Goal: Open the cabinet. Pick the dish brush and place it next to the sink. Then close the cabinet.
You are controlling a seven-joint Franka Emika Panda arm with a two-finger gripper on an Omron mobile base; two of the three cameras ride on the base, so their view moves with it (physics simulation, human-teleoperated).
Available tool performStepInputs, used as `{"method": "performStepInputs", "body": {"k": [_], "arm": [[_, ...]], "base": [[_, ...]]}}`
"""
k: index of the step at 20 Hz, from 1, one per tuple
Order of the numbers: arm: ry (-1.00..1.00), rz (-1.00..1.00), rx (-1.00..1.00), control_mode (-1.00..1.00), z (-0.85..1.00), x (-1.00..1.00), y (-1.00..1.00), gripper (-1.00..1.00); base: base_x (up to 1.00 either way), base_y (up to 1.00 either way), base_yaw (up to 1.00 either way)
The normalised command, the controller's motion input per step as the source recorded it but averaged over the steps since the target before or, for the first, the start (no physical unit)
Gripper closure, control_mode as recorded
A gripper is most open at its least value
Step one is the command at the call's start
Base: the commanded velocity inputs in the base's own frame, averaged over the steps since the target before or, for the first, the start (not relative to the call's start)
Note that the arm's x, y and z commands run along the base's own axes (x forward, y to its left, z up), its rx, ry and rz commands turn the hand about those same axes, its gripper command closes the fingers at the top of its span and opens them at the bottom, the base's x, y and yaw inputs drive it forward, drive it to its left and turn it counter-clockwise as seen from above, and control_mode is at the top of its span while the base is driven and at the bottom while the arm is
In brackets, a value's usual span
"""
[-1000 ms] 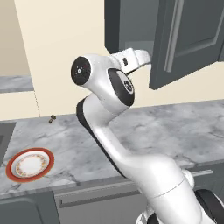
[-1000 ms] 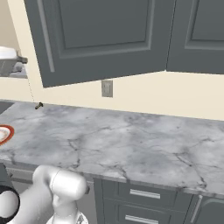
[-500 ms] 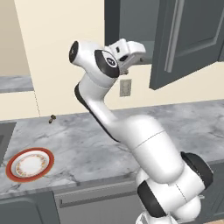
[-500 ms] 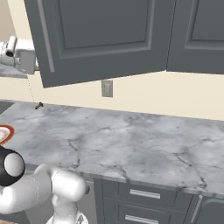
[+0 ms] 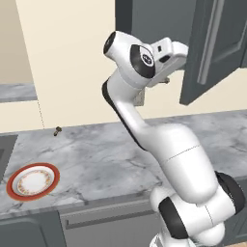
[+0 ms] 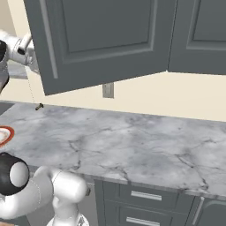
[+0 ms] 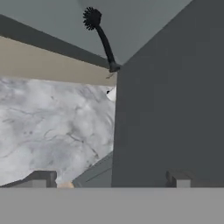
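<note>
1. Ahead of me runs a grey marble counter, veined in darker grey, and it spans both of my base views.
2. Behind it stands a cream wall, with a small grey outlet plate set low on it.
3. At the far left of the counter, near the wall, lies a tiny brownish knob.
4. A white plate with a red rim sits near the counter's front edge at the left.
5. Under the counter I see dark grey drawer fronts with pale bar handles.
6. Light is even, with soft shadows.
</note>
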Motion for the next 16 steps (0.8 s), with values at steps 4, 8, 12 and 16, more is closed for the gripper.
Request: {"method": "performStepInputs", "body": {"k": [4,8,12,16], "arm": [[-0.04,-0.07,0.1,-1.0,0.02,-0.73,-1.0,-1.0],[-0.13,-0.01,0.12,-1.0,0.1,-0.6,-1.0,-1.0],[-0.12,0.0,0.13,-1.0,0.01,-0.54,-1.0,-1.0],[-0.11,0.0,0.17,-1.0,0.0,-0.45,-1.0,-1.0]], "base": [[0.0,0.0,0.0],[0.0,0.0,0.0],[0.0,0.0,0.0],[0.0,0.0,0.0]]}}
